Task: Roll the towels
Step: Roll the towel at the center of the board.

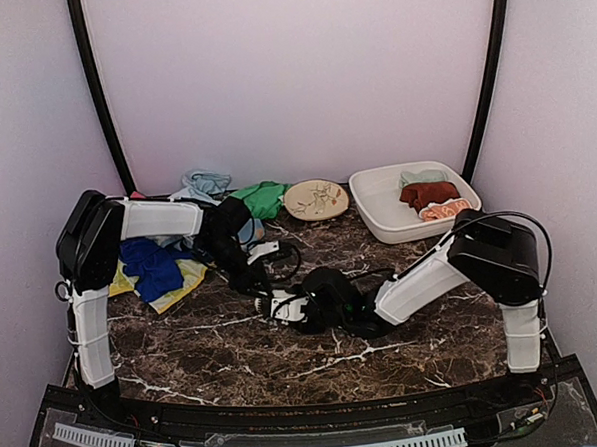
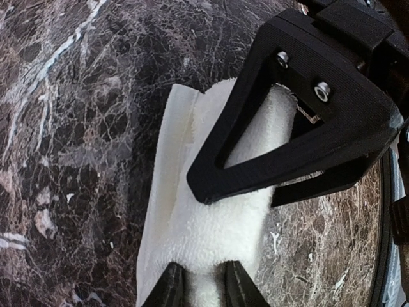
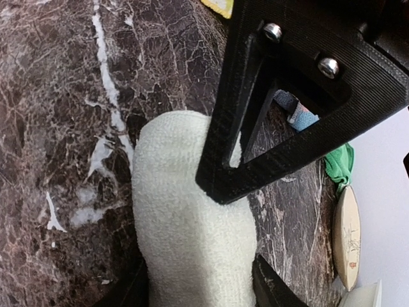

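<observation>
Towel-rolling well short of finished: one cloth on the roll, a heap waiting.

At mid worktop (image 1: 185, 360) the white towel (image 2: 217, 230) is mostly wound into a thick roll, with one flat flap loose along its side. The right gripper (image 3: 198, 291) has its jaws about half spread, bracketing the roll and touching both its flanks. The left gripper (image 2: 204, 291) has its jaws nearly together about the towel's end, though I cannot tell whether they pinch it. By my reckoning this roll wants only that flap taken in. The white tub (image 1: 404, 231) at rear right holds a dark red towel (image 1: 427, 192), an orange towel (image 1: 443, 211) and a pale towel (image 1: 421, 177), seemingly done. At rear left a blue towel (image 1: 151, 266), a yellow towel (image 1: 186, 281), a green towel (image 1: 262, 197) and a light blue towel (image 1: 206, 180) lie crumpled, all left to roll.
</observation>
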